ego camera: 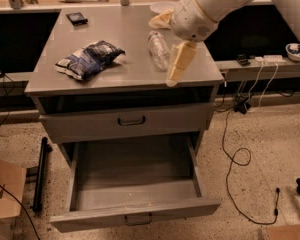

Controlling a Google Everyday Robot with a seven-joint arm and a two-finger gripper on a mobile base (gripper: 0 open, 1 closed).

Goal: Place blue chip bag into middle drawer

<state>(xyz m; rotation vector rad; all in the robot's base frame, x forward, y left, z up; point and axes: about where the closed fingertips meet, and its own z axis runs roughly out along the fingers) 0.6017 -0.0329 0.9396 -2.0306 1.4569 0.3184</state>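
Observation:
The blue chip bag lies flat on the left part of the grey cabinet top. It is dark blue and white and wrinkly. My gripper hangs over the right part of the top, well to the right of the bag and not touching it. Its cream fingers are spread and hold nothing. The middle drawer is pulled out below, grey and empty, with a small loop handle on its front. The drawer above it is shut.
A clear plastic bottle lies on the top just under my gripper. A white bowl and a small black object sit at the back. Cables trail on the floor at right. A black bar and cardboard lie at left.

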